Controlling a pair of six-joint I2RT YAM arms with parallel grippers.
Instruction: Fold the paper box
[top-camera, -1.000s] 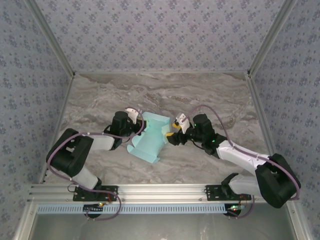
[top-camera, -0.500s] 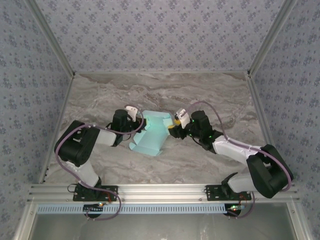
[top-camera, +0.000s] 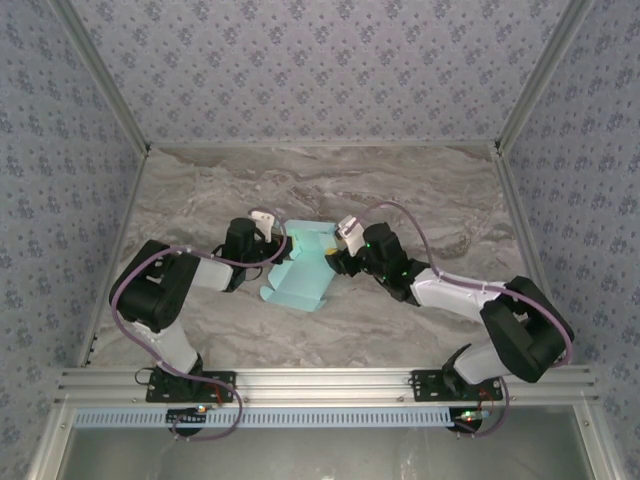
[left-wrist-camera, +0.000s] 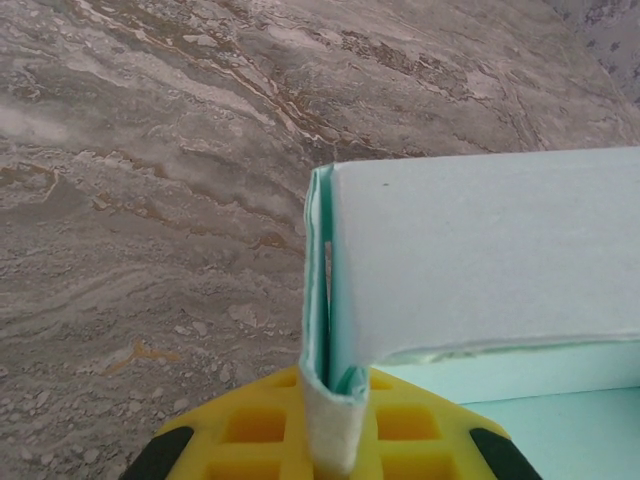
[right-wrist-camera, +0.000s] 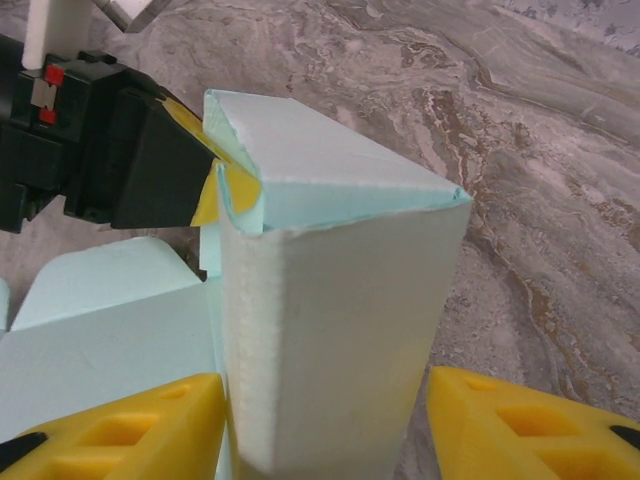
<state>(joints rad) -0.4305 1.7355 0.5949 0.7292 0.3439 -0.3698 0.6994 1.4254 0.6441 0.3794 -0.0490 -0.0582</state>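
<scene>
Currently paper box mid-table, half-formed, between both grippers. Left gripper clamped on upright flap edge, yellow pads pinching doubled card. Right gripper straddles raised folded corner: one finger against card, other just beside it, can't tell if gripping. Left gripper's black body sits close behind that corner in right wrist view. Raised wall hides table behind it in left wrist view. Marble-look table, patterned walls, aluminium rail at near edge.
</scene>
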